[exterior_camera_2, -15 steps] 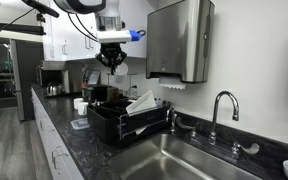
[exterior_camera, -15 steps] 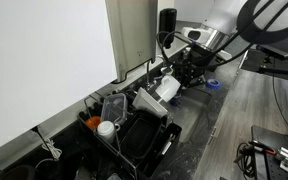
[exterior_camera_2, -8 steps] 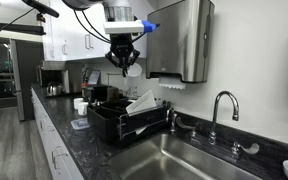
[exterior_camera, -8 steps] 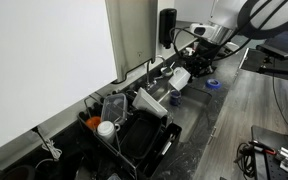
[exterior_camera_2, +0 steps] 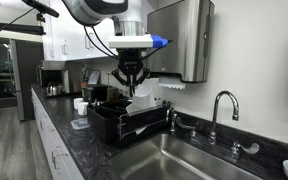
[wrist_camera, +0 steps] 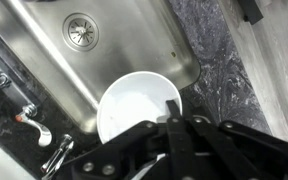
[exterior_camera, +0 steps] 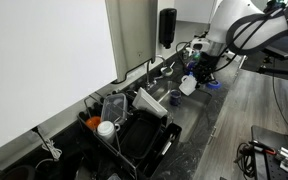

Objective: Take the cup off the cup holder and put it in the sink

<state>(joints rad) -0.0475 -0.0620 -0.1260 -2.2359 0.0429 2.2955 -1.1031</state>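
Observation:
My gripper (exterior_camera: 198, 74) is shut on the rim of a white cup (exterior_camera: 188, 86) and holds it in the air. In the wrist view the cup (wrist_camera: 134, 100) opens toward the camera, with my fingers (wrist_camera: 172, 112) clamped on its rim, above the near edge of the steel sink (wrist_camera: 54, 60). In an exterior view my gripper (exterior_camera_2: 131, 82) hangs with the cup (exterior_camera_2: 133, 89) over the edge of the sink (exterior_camera_2: 179, 160). The cup holder does not show clearly.
The black dish rack (exterior_camera: 134, 130) holds a white bowl and a clear container. A faucet (exterior_camera_2: 216, 108) stands behind the sink. A paper towel dispenser (exterior_camera_2: 179, 40) hangs on the wall. The sink drain (wrist_camera: 80, 30) shows. Dark speckled counter (wrist_camera: 209, 50) borders the sink.
My gripper has carried the cup away from the rack area along the counter toward the sink, and has dropped a little lower.

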